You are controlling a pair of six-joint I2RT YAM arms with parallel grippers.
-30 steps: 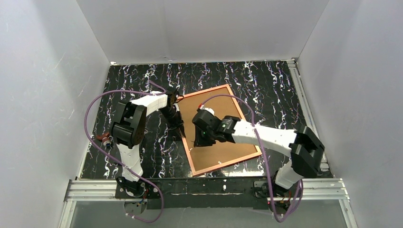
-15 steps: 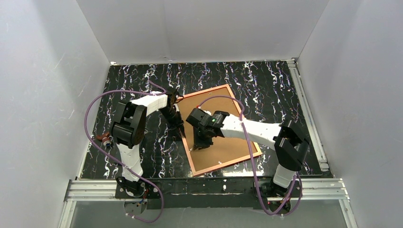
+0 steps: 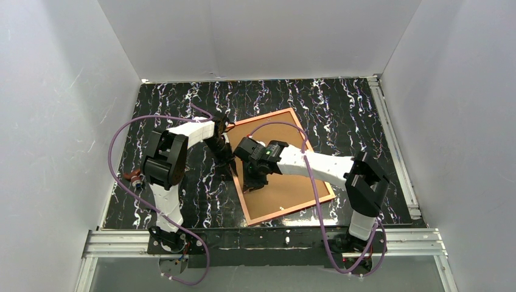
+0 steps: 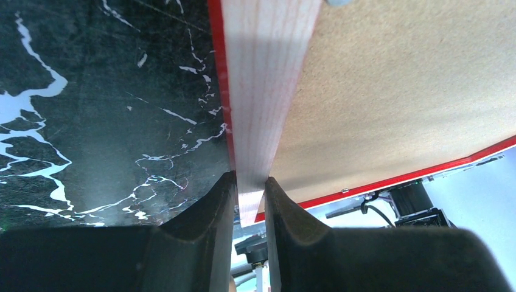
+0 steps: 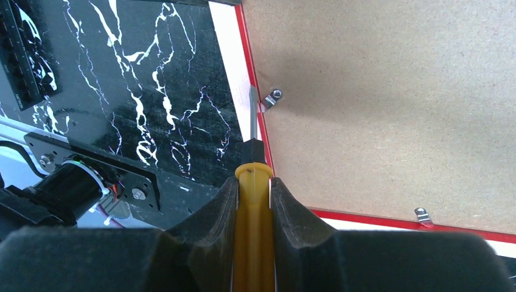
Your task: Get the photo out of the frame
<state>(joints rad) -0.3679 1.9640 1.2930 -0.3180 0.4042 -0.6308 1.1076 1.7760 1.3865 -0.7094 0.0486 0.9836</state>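
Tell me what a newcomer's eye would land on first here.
The frame lies face down in the middle of the black marbled table, with its brown backing board facing up. The left gripper pinches the frame's rim. The right gripper holds a yellow-handled screwdriver, whose tip sits beside a metal clip at the frame's edge.

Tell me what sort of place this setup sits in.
Probably a robotics lab test cell: plain white panel walls box in a black marble-patterned tabletop, and two white-and-black robot arms are bolted to a silver aluminium rail at its near edge.
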